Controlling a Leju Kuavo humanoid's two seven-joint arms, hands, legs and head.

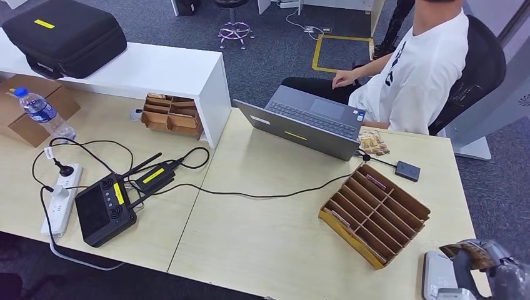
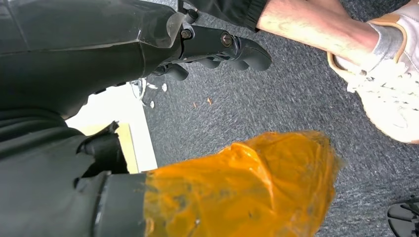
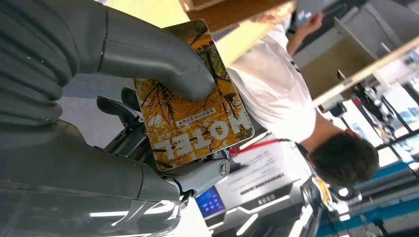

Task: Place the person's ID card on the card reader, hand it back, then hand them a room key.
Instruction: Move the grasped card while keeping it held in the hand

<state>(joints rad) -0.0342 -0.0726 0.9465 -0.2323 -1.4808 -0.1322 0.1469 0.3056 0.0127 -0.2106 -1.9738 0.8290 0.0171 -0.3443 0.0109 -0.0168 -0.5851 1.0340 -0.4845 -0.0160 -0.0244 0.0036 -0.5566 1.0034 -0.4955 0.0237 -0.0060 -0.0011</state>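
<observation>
Yellow-leaved and printed HOTEL, the room key (image 3: 192,108) sits pinched between the thumb and fingers (image 3: 123,111) of the right hand (image 1: 478,259), low over the desk (image 1: 262,237) corner near the card reader (image 1: 439,275). The card steps look finished; the handover to the seated person (image 1: 419,69) remains. The left hand (image 2: 222,49) hangs toward the floor, fingers open, holding nothing.

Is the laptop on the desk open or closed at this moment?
Open. In the head view the laptop has its lid raised and its keyboard and touchpad exposed, facing the seated person.
</observation>
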